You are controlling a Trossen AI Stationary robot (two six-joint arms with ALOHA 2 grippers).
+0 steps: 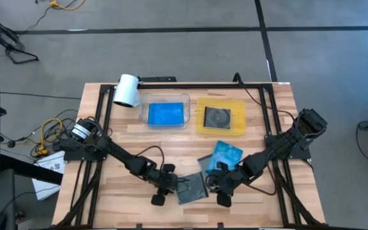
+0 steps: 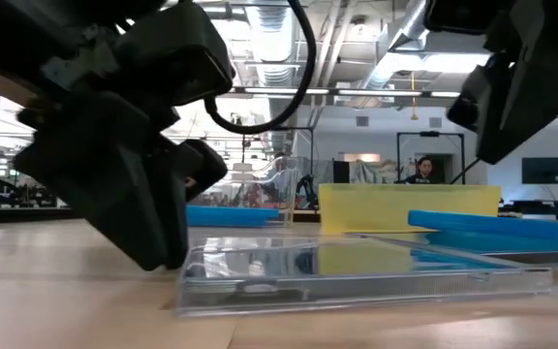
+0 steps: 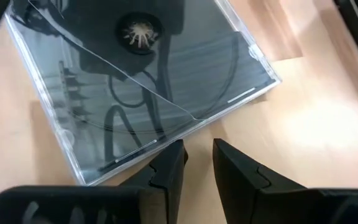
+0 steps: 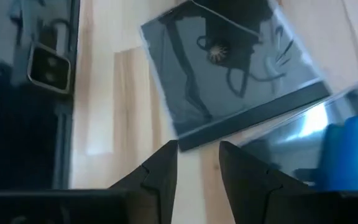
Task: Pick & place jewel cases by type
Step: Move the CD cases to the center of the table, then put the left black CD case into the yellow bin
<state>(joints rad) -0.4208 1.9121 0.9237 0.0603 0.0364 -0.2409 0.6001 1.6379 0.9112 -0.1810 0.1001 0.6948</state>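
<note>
Grey-clear jewel case [image 3: 142,81] partly cut off, lies flat just ahead of left end effector [image 3: 197,155], fingers narrow, empty; right end effector [image 4: 197,155] same, bare tabletop [image 3: 328,118] beside.

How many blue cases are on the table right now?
2 show: one blue case lying in the clear tray, another blue case on the wood near the right tool. More may be stacked out of sight.
</note>
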